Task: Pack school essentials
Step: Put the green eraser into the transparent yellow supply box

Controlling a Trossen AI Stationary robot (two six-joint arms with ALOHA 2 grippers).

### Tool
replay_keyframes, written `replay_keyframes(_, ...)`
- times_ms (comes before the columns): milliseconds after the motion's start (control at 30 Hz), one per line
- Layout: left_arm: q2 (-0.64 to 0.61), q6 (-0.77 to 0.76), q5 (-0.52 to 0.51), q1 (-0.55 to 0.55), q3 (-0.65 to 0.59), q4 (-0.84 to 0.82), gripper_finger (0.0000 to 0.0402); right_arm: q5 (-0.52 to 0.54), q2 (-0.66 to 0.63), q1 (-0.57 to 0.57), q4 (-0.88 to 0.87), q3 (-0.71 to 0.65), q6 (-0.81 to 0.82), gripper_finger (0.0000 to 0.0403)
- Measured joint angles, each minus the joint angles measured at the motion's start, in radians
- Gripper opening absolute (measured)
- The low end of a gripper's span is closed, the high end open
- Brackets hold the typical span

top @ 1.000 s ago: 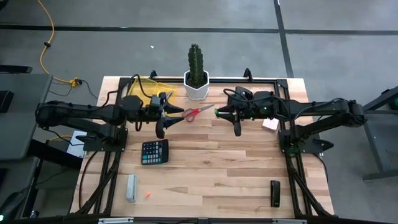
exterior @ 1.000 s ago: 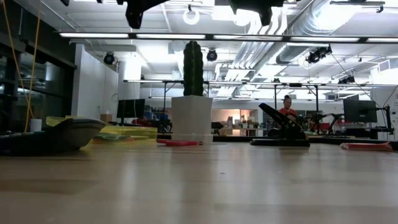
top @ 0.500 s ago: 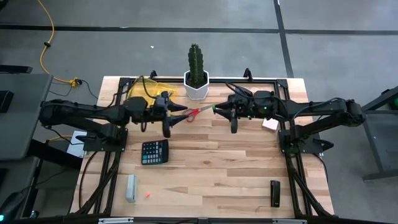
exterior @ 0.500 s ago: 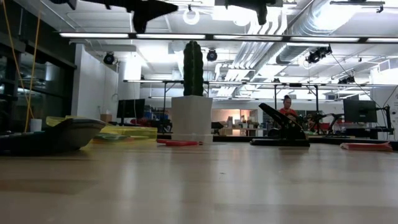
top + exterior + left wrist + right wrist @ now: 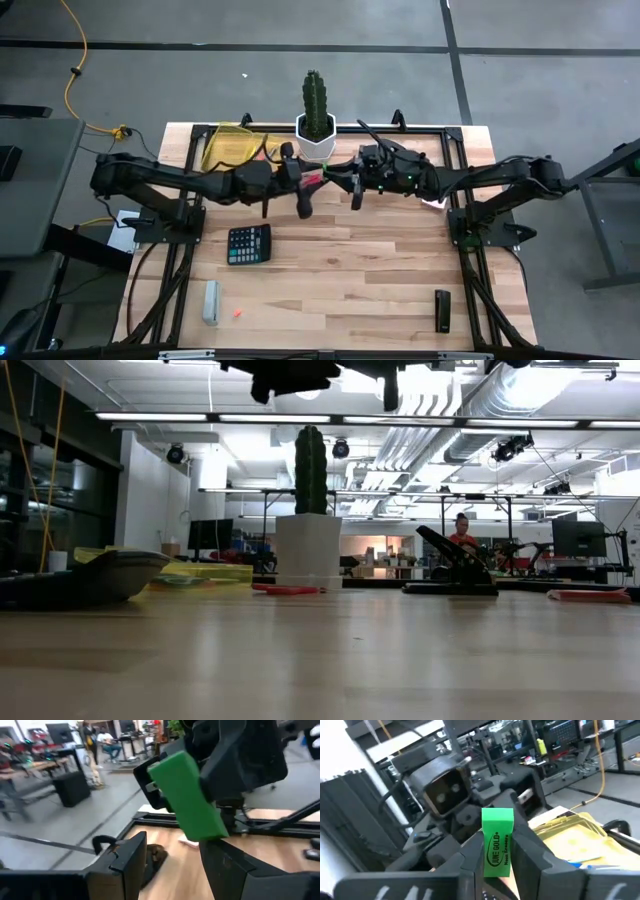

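Note:
A green eraser block (image 5: 498, 842) with printed lettering sits in my right gripper (image 5: 497, 834), high over the far middle of the table. My left gripper (image 5: 175, 865) faces it from the left. Its fingers are open and the block (image 5: 187, 795) is just ahead of them; I cannot tell whether they touch it. In the high view the two grippers (image 5: 316, 182) (image 5: 345, 176) meet in front of the cactus pot. Red-handled scissors (image 5: 285, 589) lie flat on the table below them. A yellow pouch (image 5: 235, 145) lies at the far left. My right gripper pinches the green block between its two fingers, on the two long sides near its lower end (image 5: 496, 867). The fingers reach out level from the table's right. The block sticks out past the fingertips toward my left gripper, lifted well clear of the table.
A cactus in a white pot (image 5: 316, 125) stands at the far middle, close behind the grippers. A black calculator (image 5: 248, 243), a pale grey bar (image 5: 210, 300), a tiny orange scrap (image 5: 238, 313) and a black stapler (image 5: 442, 310) lie nearer the front. A pale block (image 5: 433, 200) lies at the right.
My left gripper has gone toward the table's right and my right gripper toward its left, so that they now meet in front of the cactus. Both wrists have rolled. The green block has travelled with my right gripper, still clear of the table.

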Motion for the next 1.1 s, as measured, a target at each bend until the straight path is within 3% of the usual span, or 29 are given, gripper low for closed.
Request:
replay_keyframes(267,-0.002,0.117,-0.033,-0.029,0.018,0.022,0.017,0.142,0.0,0.001,0.026,0.0,-0.007,0.0067)
replay_keyframes(467,-0.003,0.112,-0.132,-0.037,0.018,0.031,0.017,0.15,-0.001,0.004,0.031,0.0,-0.003,0.0067)
replay_keyframes(667,-0.003,0.11,-0.13,-0.035,0.018,0.139,0.017,0.176,-0.002,0.006,0.033,0.0,-0.003,0.0067)
replay_keyframes(800,-0.003,0.109,-0.182,-0.035,0.018,0.111,0.017,0.175,-0.002,0.007,0.036,0.0,-0.003,0.0067)
replay_keyframes(1100,-0.003,0.057,-0.182,-0.035,0.017,0.108,0.017,0.149,-0.002,0.011,0.057,0.0,0.022,0.0067)
